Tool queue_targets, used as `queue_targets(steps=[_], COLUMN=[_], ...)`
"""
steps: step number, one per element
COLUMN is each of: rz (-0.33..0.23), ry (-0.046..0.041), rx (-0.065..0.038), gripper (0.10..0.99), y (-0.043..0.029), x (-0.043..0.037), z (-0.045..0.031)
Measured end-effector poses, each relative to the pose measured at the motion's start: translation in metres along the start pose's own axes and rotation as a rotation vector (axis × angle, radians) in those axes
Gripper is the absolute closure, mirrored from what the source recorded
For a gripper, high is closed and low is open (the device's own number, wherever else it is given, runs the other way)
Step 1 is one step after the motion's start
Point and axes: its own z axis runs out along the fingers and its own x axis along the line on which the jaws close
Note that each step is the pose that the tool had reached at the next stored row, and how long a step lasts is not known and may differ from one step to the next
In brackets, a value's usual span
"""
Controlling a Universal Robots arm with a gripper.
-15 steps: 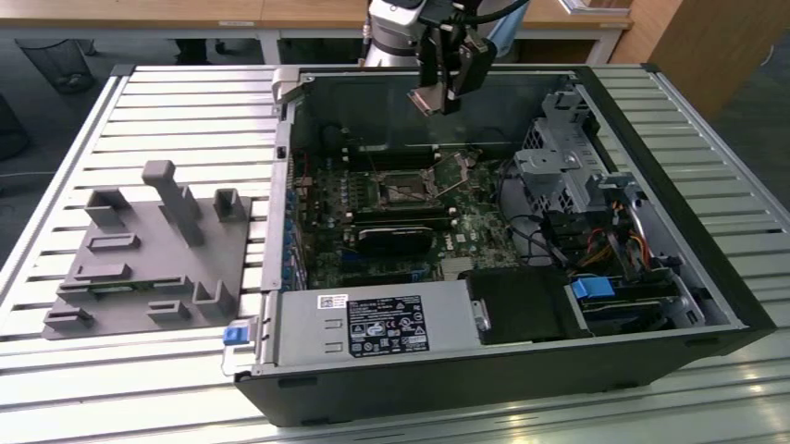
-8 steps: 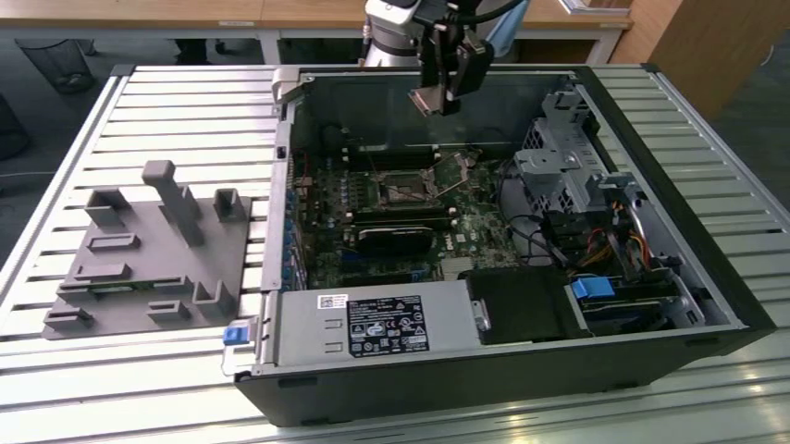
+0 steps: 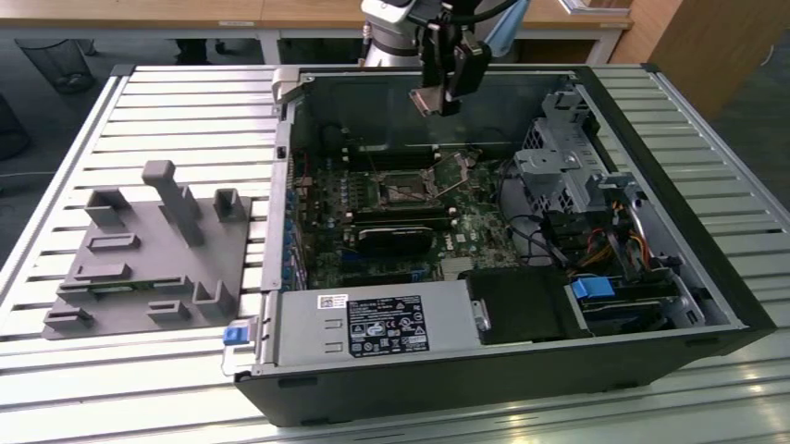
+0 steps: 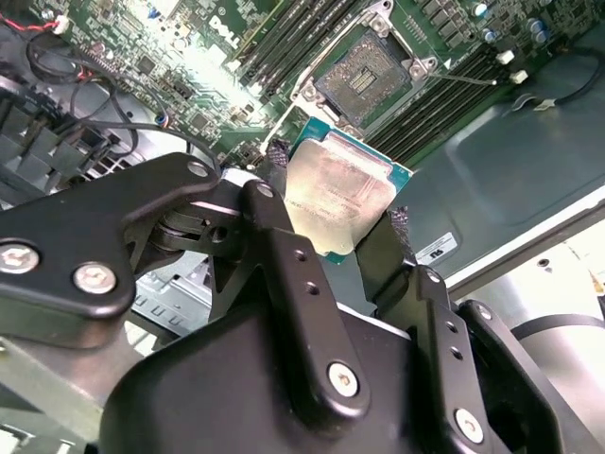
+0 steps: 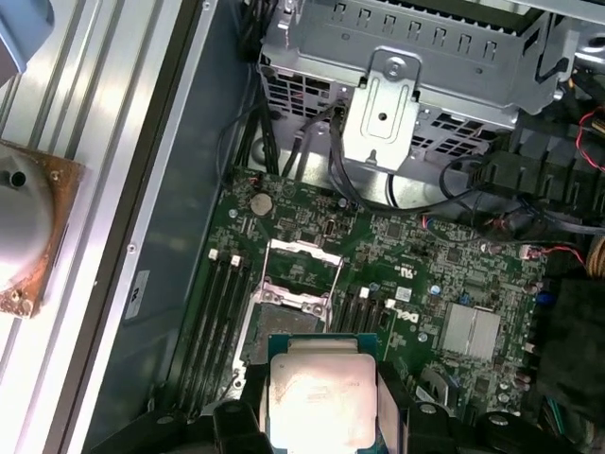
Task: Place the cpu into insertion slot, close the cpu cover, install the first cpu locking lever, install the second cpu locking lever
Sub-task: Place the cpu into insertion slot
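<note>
My gripper (image 3: 436, 97) hangs above the back of the open computer case (image 3: 691, 305), shut on the cpu (image 3: 427, 100). In both wrist views the cpu (image 4: 338, 194) (image 5: 317, 395) is a pale silvery square with a green edge, pinched between the two black fingers (image 4: 274, 203). The insertion slot (image 3: 405, 191) (image 4: 364, 76) (image 5: 281, 326) lies uncovered on the green motherboard, well below the chip and apart from it. The cpu cover (image 5: 302, 263) stands tipped open at the slot's right side. A thin wire lever (image 4: 465, 80) sticks out beside the slot.
Long black memory slots (image 5: 219, 312) flank the socket. A black heatsink block (image 3: 395, 242) sits near it. A silver drive cage (image 3: 556, 176) and cable bundles (image 3: 598, 245) fill the exterior view's right. A grey fixture (image 3: 148, 250) lies on the slatted table (image 3: 185, 102) at the left.
</note>
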Motion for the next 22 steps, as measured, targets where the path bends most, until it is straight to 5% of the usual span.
queue_targets(steps=[22], rz=[0.121], ry=[-0.0108], rx=[-0.002], gripper=[0.545], y=[-0.0001], x=[0.0000], z=[0.0012])
